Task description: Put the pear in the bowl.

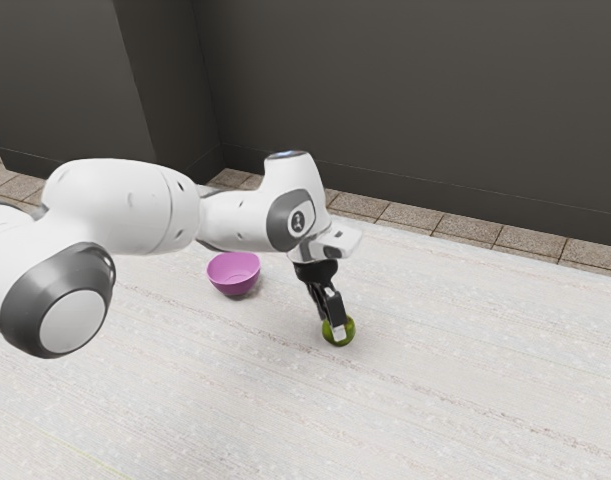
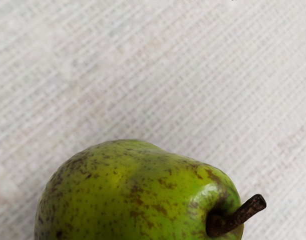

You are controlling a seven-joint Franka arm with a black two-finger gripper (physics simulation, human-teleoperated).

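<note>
- Your gripper (image 1: 337, 333) points down at the pear (image 1: 350, 328), its tip overlapping the fruit in the exterior view.
- Opening: can't tell how wide, or whether you have hold of the pear.
- Pear is outside the bowl, low at the table (image 1: 455, 350) (can't tell if it's touching the surface).
- Wrist view puts the pear close under your hand, lying on its side, green with brown speckles, dark stem (image 2: 243, 212) sticking out.
- Pink-purple bowl (image 1: 235, 284) sits upright on the table, apart from the pear, toward the exterior view's left.
</note>
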